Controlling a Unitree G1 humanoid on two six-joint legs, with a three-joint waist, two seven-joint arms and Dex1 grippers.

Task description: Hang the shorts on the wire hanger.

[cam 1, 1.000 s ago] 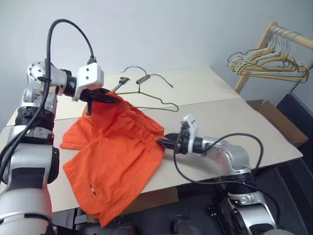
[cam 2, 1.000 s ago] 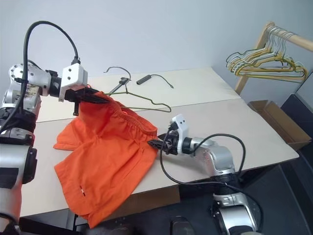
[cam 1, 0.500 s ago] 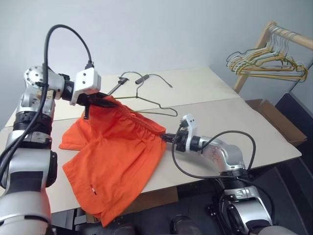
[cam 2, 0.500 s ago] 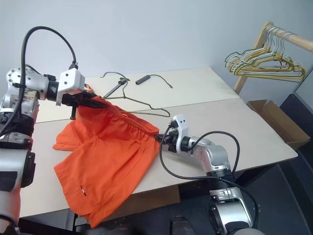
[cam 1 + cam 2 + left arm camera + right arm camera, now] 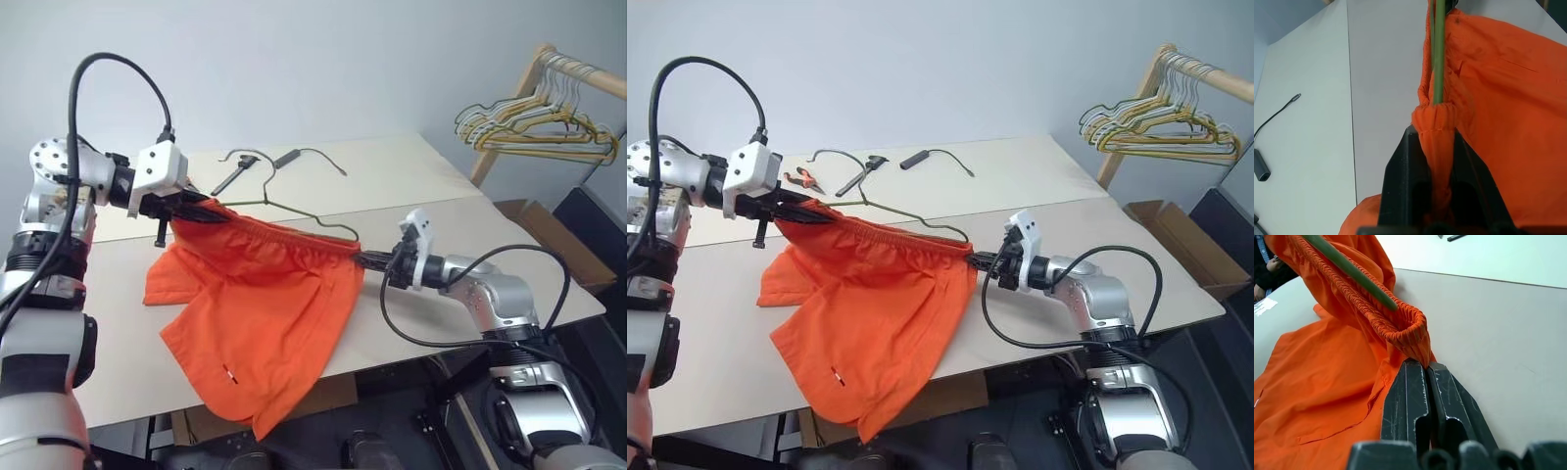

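Head views, my left pincer [image 5: 186,208]: I am clamping it tight on one end of the waistband of the shorts [image 5: 265,313], holding that end up off the surface [image 5: 441,220].
Head views, my right pincer [image 5: 370,258]: I am pinching it closed on the opposite end of the waistband, so the band is running stretched between my two pincers.
Head views, shorts: the legs are hanging down from the band; the lower leg is draping over the near edge of the surface.
Head views, wire hanger [image 5: 304,209]: it is lying partly inside the stretched waistband, its hook toward the far side of the surface.
Head views, surroundings: pliers [image 5: 803,178], a dark tool [image 5: 233,174] and a black cable [image 5: 309,155] are lying on the far part of the surface; a bunch of hangers [image 5: 534,125] is hanging on a wooden rail to the right, a cardboard box [image 5: 549,240] sitting below it.
Left wrist view: my fingers [image 5: 1400,176] are squeezing a gathered fold of orange cloth between them; a thin green-grey rod is running along the waistband and entering the fabric just past my fingertips.
Right wrist view: my fingers [image 5: 1405,401] are pressing together on the elastic fold; the same rod is lying along the gathered band beyond them.
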